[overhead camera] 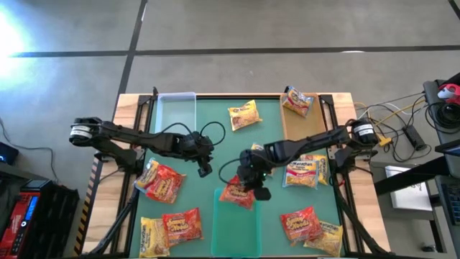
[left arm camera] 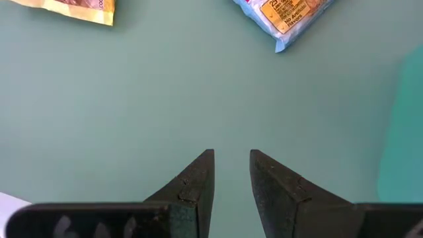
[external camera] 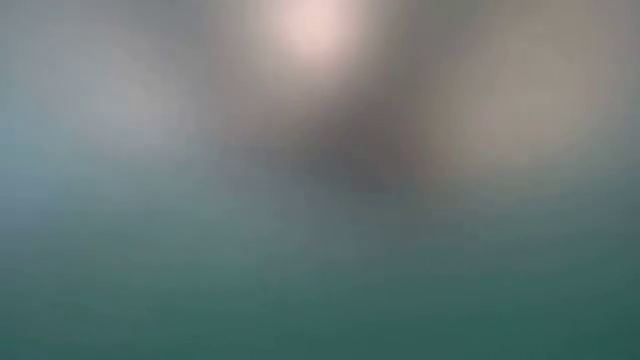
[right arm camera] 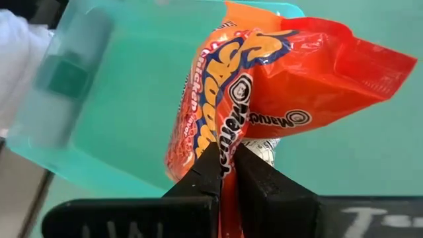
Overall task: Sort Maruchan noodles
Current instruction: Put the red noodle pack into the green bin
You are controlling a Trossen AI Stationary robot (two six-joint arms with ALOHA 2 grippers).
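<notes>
The Maruchan noodles are crinkly square packets scattered over the green table mat. My right gripper (overhead camera: 253, 190) (right arm camera: 228, 165) is near the table's middle, shut on a red-orange packet (overhead camera: 237, 193) (right arm camera: 277, 73) at the far end of the green tray (overhead camera: 236, 224) (right arm camera: 132, 99). My left gripper (overhead camera: 205, 169) (left arm camera: 231, 162) hovers left of it over bare mat, fingers a narrow gap apart and holding nothing. Other packets lie flat: red-orange and yellow ones at near left (overhead camera: 162, 180), a yellow one at far middle (overhead camera: 244, 115), and pale ones at right (overhead camera: 302, 173). My right gripper pinches the red-orange packet between its two fingers at a crumpled part of the wrapper (right arm camera: 228, 142), coming from above and pointing down. The wrapper bunches up at the fingers. The packet spreads out beyond the fingertips over the green tray's far end. Whether it rests there I cannot tell.
A clear tray (overhead camera: 176, 111) lies at far left. A brown tray (overhead camera: 287, 126) at far right has one packet (overhead camera: 298, 101) on it. More packets lie at near right (overhead camera: 298, 223) and near left (overhead camera: 183, 223). The low view is blurred and shows nothing.
</notes>
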